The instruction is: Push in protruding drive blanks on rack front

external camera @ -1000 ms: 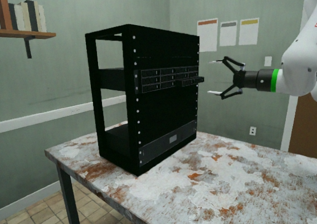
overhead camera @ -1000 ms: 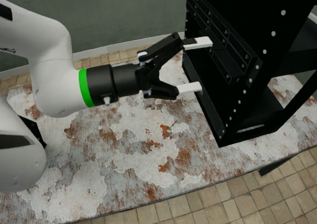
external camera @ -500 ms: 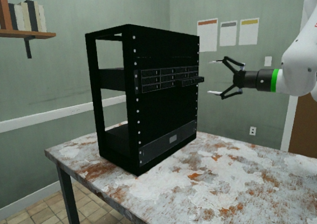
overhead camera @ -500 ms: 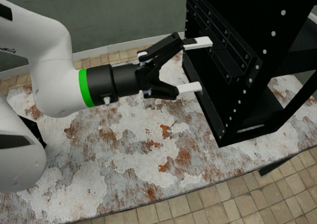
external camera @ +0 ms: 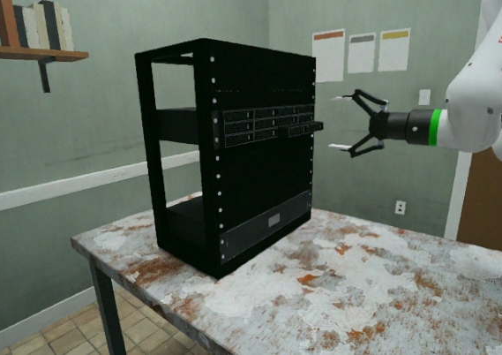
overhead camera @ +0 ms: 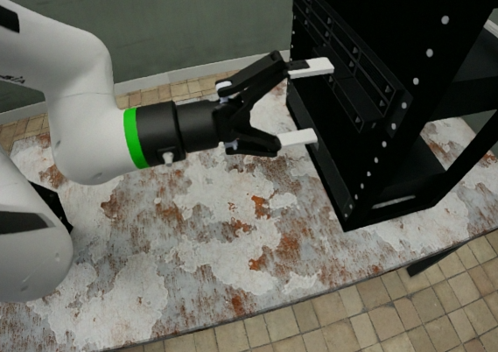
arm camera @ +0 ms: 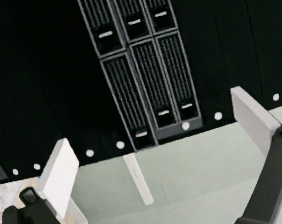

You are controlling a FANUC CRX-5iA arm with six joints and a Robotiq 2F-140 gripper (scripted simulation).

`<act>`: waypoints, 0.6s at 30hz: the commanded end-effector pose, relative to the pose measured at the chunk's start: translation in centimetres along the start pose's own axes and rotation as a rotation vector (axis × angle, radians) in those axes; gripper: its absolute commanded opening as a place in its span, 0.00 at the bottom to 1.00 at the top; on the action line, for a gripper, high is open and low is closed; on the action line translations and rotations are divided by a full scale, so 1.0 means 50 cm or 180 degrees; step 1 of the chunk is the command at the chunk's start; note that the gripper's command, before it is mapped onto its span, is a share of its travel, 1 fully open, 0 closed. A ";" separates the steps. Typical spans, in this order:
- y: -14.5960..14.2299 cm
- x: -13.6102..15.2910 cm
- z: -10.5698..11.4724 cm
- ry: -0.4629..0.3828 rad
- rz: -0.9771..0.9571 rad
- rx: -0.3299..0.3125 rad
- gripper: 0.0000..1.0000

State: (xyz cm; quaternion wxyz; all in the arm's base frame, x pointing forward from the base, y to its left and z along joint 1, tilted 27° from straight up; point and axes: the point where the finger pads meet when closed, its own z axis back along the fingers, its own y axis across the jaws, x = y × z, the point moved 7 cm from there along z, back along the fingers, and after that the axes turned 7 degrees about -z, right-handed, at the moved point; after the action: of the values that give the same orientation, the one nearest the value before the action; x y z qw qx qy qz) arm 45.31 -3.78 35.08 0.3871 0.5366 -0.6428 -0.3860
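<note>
The black rack [external camera: 228,154] stands on the worn table, its front facing my arm. A grid of drive blanks [external camera: 267,125] sits in its upper half. The blanks at the lower right of the grid [external camera: 304,129] stick out further than the others; they also show in the wrist view [arm camera: 161,86] and in the top view [overhead camera: 361,101]. My gripper [external camera: 333,122] is open and empty, level with the drive row, a short gap in front of the protruding blanks. Its white fingertips straddle that spot in the top view [overhead camera: 324,102] and in the wrist view [arm camera: 158,149].
A grey panel unit [external camera: 265,222] fills the rack's bottom slot. The rack stands near the table's left edge and corner [external camera: 82,243]. A wall shelf with books [external camera: 25,31] hangs at the back left, away from the arm.
</note>
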 end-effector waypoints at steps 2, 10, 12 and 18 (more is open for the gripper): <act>0.001 0.000 0.000 0.0000 -0.0001 0.0004 1.00; 0.001 0.000 0.000 0.0000 -0.0001 0.0004 0.10; 0.001 0.000 0.000 0.0000 -0.0001 0.0004 0.10; 0.001 0.000 0.000 0.0000 -0.0001 0.0004 0.10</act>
State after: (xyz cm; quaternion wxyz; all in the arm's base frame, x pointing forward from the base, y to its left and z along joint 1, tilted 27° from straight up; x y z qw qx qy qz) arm 45.31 -3.78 35.08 0.3871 0.5366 -0.6428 -0.3860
